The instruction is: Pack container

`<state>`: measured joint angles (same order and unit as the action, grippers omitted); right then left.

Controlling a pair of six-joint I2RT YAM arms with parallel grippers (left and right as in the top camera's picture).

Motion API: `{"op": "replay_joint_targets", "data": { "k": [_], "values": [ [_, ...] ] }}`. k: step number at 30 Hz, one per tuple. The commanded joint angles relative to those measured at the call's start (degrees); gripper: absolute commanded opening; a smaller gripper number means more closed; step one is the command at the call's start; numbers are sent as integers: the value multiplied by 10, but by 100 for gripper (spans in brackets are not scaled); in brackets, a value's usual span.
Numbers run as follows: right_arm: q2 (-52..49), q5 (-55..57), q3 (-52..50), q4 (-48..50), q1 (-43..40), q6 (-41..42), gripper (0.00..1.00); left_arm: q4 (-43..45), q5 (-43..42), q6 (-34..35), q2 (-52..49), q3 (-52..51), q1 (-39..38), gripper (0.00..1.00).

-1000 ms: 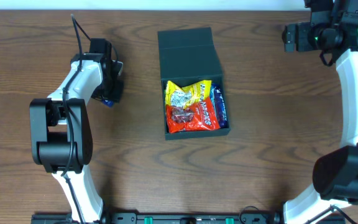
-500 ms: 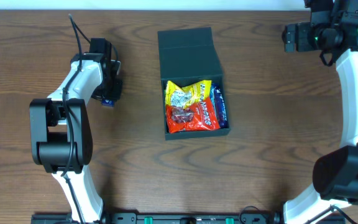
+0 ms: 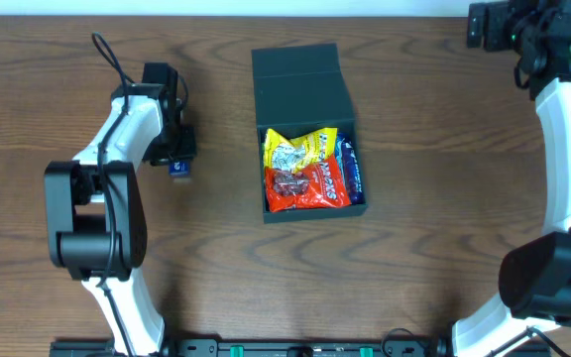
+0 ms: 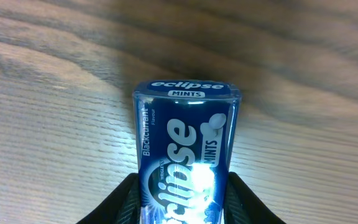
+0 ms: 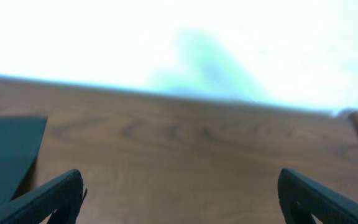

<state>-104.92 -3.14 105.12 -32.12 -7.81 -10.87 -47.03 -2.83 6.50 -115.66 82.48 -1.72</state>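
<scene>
The left end effector (image 4: 185,202) gripped a blue Eclipse mints tin (image 4: 186,140) over the dark wood-grain tabletop (image 3: 434,208), the teal container (image 3: 301,81) lying open well to its right with snack packets (image 3: 310,169) inside. The right end effector (image 5: 179,190) hung wide open and empty near the tabletop's far edge, a pale background (image 5: 166,37) beyond.

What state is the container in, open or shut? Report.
Open. The flap lid of the container lies folded back on the table; snack packets show inside.
</scene>
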Motion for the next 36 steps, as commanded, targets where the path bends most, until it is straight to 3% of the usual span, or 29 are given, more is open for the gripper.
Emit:
{"op": "replay_joint_targets", "data": {
  "k": [1, 4, 7, 13, 16, 18, 21, 23, 28, 29, 30, 31, 32, 36],
  "values": [
    [7, 7, -3, 24, -4, 5, 99, 7, -30, 30, 76, 5, -20, 6],
    [7, -22, -3, 28, -4, 6, 99, 18, -28, 23, 134, 5, -50, 6],
    [7, -54, -3, 1, -4, 6, 99, 35, -34, -60, 193, 5, -97, 6],
    [7, -61, -3, -41, -4, 6, 99, 38, -188, -384, 209, 5, -186, 6],
    [7, -61, -3, -55, -4, 6, 99, 38, -191, -541, 199, 5, -218, 6],
    [7, -61, -3, -61, -4, 6, 99, 38, -191, -616, 191, 5, -231, 11],
    [7, -61, -3, -65, -4, 6, 99, 38, -193, -673, 171, 5, -240, 18],
    [7, -61, -3, -66, -4, 6, 99, 38, -192, -682, 150, 5, -239, 6],
    [7, -62, -3, -72, -4, 6, 99, 40, -190, -713, 108, 5, -239, 7],
    [7, -62, -3, -74, -4, 6, 99, 45, -190, -713, 101, 5, -239, 30],
    [7, -62, -3, -76, -4, 6, 99, 49, -190, -712, 99, 5, -239, 42],
    [7, -61, -3, -78, -4, 6, 99, 53, -191, -711, 98, 5, -239, 65],
    [7, -61, -3, -80, -4, 6, 99, 60, -191, -705, 98, 5, -239, 95],
    [7, -61, -3, -83, -4, 6, 99, 96, -191, -635, 98, 5, -239, 95]
  ]
}}
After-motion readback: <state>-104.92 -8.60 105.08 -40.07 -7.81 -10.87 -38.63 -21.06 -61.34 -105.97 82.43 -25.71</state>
